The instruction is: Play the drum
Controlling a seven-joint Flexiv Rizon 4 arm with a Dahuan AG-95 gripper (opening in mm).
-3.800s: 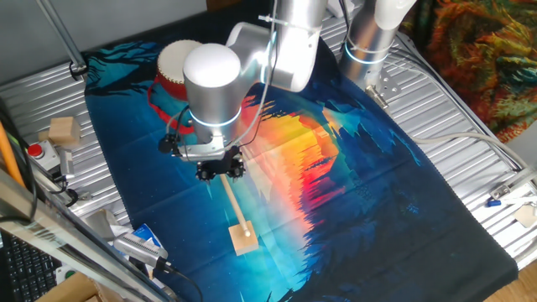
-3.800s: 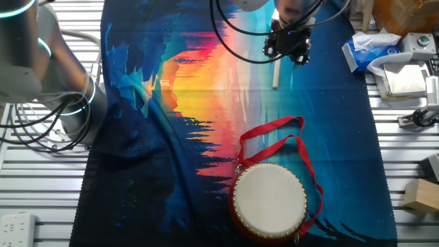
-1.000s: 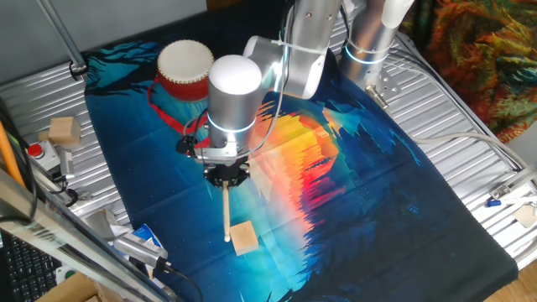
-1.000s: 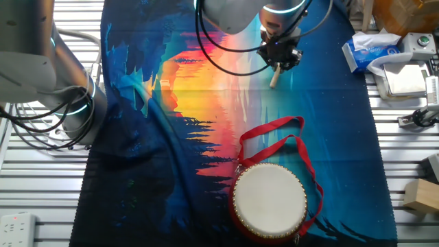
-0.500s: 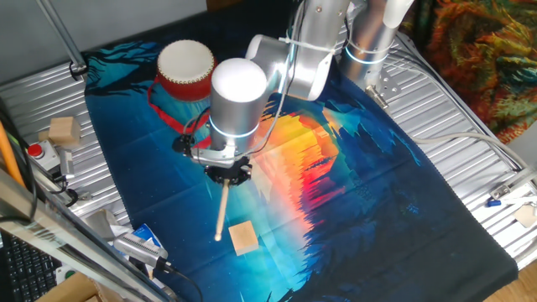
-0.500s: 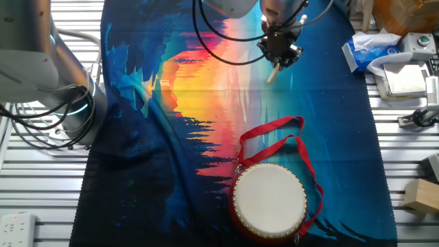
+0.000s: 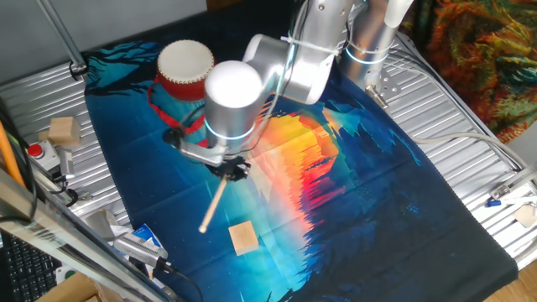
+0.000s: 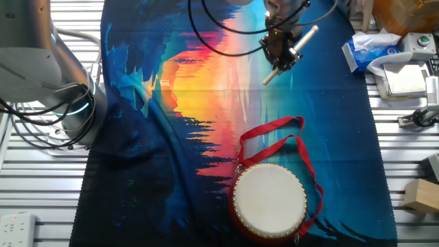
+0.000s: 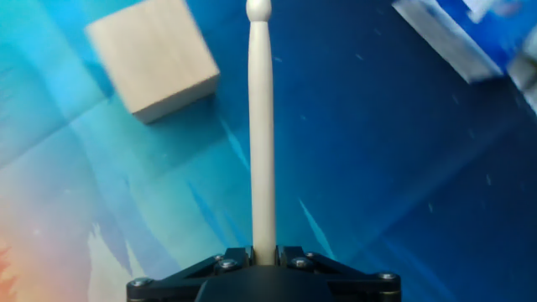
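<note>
The drum (image 7: pixel 186 69) has red sides, a cream head and a loose red ribbon strap; it stands at the back left of the blue cloth. In the other fixed view the drum (image 8: pixel 269 201) sits near the front. My gripper (image 7: pixel 232 168) is shut on a pale wooden drumstick (image 7: pixel 213 205) and holds it off the cloth, tip pointing away from the drum. The gripper (image 8: pixel 281 57) and the stick (image 8: pixel 295 44) also show in the other fixed view. In the hand view the jaws (image 9: pixel 264 256) clamp the stick (image 9: pixel 261 126) partway along its length.
A tan wooden block (image 7: pixel 243 237) lies on the cloth near the stick tip; it also shows in the hand view (image 9: pixel 153 57). A blue packet (image 7: pixel 146 237) lies at the cloth's edge. Another wooden block (image 7: pixel 62 130) and a red button (image 7: pixel 35 151) sit on the metal table at left.
The gripper has lifted the drumstick off the cloth and swung its tip away from the block, toward the left. The drum and block have not moved.
</note>
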